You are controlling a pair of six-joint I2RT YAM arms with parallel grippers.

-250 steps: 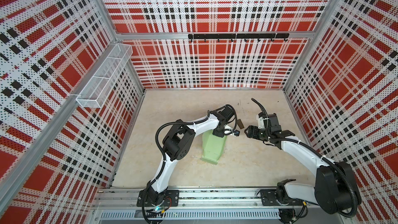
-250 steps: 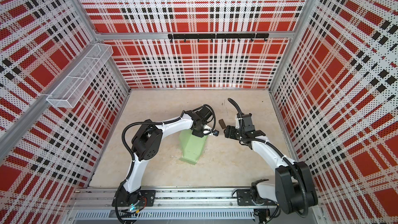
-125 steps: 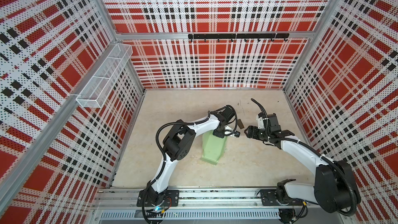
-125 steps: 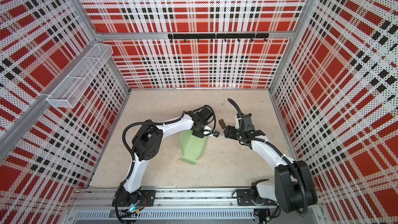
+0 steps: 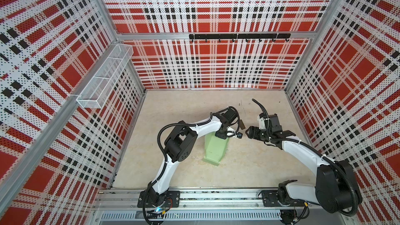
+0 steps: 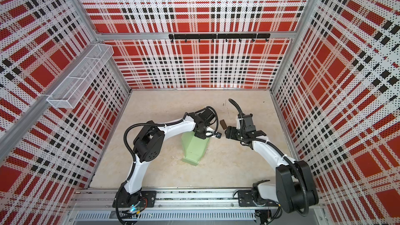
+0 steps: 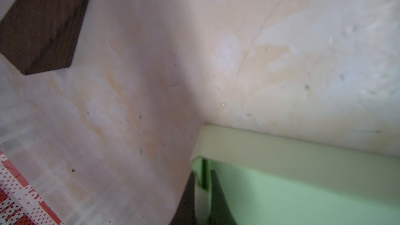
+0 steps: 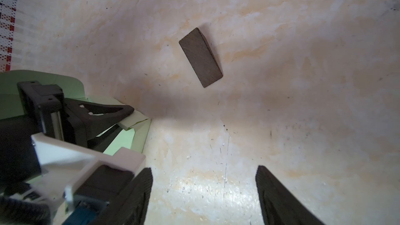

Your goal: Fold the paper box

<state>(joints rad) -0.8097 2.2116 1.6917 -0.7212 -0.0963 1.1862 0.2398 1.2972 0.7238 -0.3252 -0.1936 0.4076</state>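
The pale mint-green paper box [image 5: 215,151] [image 6: 194,149] lies partly folded at the middle of the floor. My left gripper [image 5: 222,136] [image 6: 200,136] sits over its far end, shut on an upright wall at the box's corner [image 7: 281,191]. In the left wrist view the dark fingers [image 7: 217,193] pinch that thin green wall. The right wrist view shows the left gripper [image 8: 123,113] clamped on a folded flap [image 8: 134,124]. My right gripper [image 5: 246,132] [image 6: 226,134] [image 8: 203,169] hovers open just right of the box, with only bare floor between its fingers.
A small dark brown scrap [image 5: 241,124] [image 6: 223,124] [image 7: 41,24] [image 8: 200,58] lies on the floor behind the two grippers. A white wire basket [image 5: 104,76] hangs on the left wall and a black hook rail [image 5: 238,36] on the back wall. Plaid walls enclose three sides.
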